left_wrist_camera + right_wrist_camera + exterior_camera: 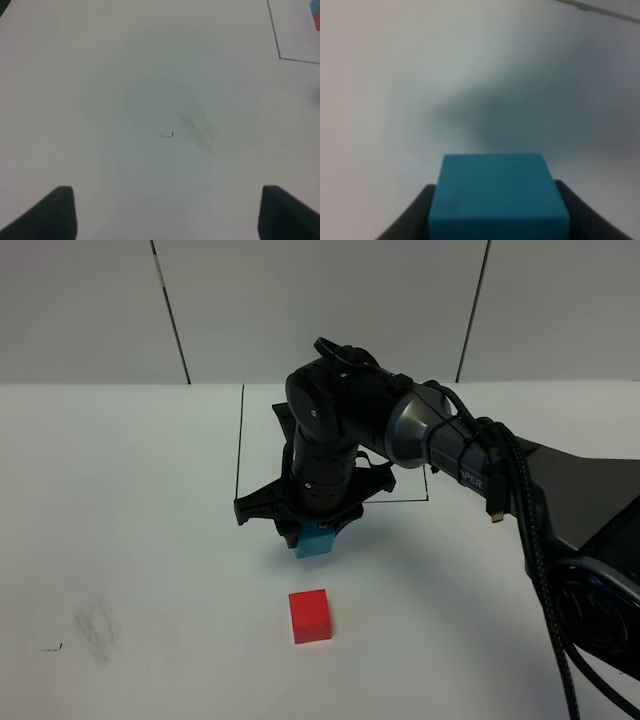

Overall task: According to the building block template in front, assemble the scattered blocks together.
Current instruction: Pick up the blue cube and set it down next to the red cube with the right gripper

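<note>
One red cube [310, 615], one blue cube [497, 192] in right claw [312, 531], left claw [170, 212] wide

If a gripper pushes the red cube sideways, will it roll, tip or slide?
The red cube probably slides rather than rolls: it rests on a flat face on the table. It looks as wide as tall, so a low push seems unlikely to tip it. Its matte faces likely grip well.

The held cube [320, 544] is sitting between the right gripper's [318, 530] jaws just in front of the outlined rectangle [239, 440], while the loose cube [310, 615] is lying on the table [120, 490] before it, apart.
</note>
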### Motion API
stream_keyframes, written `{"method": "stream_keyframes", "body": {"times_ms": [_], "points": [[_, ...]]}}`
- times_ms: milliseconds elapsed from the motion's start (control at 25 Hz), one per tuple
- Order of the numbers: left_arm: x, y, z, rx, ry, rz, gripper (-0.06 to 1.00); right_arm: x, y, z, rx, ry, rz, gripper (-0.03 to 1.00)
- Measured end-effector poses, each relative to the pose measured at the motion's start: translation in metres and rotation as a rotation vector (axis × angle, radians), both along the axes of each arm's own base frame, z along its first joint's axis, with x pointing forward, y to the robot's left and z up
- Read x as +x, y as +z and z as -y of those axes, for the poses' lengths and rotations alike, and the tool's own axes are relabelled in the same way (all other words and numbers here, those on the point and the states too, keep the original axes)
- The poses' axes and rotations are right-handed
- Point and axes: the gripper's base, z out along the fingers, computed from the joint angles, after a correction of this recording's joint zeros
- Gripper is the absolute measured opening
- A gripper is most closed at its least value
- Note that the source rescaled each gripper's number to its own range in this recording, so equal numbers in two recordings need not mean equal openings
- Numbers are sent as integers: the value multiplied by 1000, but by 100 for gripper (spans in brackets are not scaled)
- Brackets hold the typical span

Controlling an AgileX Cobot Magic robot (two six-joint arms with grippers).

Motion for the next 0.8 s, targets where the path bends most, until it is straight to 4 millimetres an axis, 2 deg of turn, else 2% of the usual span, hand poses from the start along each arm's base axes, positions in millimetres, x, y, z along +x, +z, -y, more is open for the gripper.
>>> {"method": "stream_keyframes", "body": {"times_ms": [200,800], "points": [[0,0,0,0,0,0,100,1,-15,-1,-12,-49,-32,20],[0,0,0,0,0,0,100,-4,-18,-4,-35,-55,-40,20]]}}
